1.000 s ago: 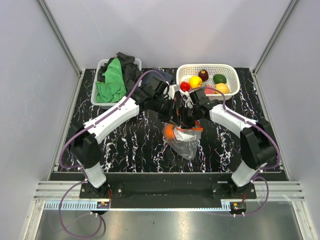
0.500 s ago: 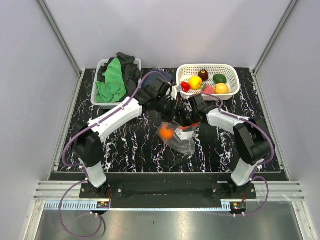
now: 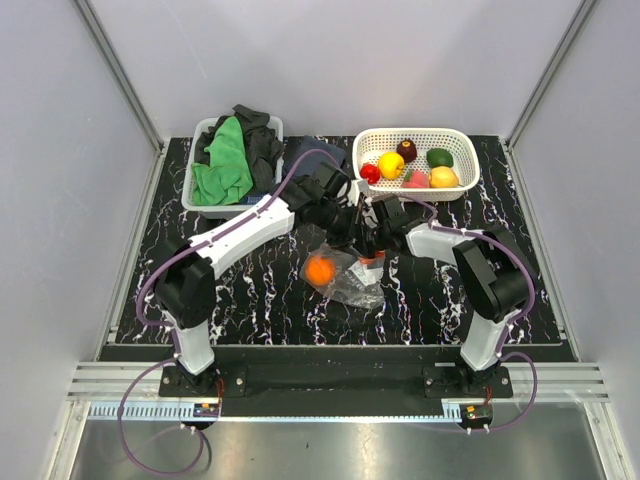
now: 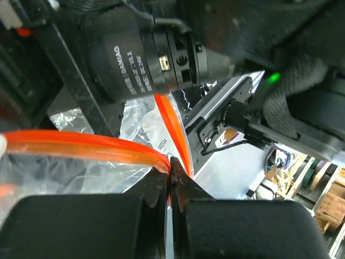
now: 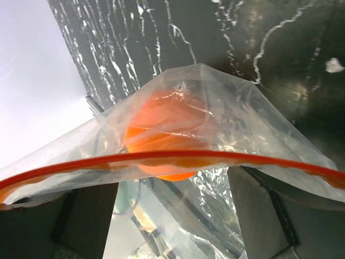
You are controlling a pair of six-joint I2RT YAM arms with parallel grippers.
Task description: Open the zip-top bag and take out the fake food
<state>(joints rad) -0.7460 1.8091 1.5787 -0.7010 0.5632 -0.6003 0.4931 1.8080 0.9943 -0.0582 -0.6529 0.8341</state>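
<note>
Tabletop black, white-veined; walls pale grey

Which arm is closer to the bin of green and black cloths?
Left. The left arm stretches along just in front of the cloth bin. The right arm is farther off, in front of the white basket.

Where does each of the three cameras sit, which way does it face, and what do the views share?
Top external: above and behind the arms, facing down at the table; both arms show.
Left wrist: on the left arm, facing along left jaws shut on the zip strip of the zip-top bag.
Right wrist: on the right arm, facing down between open right jaws at the bagged orange fake fruit.
Shared: all show the bag.
</note>
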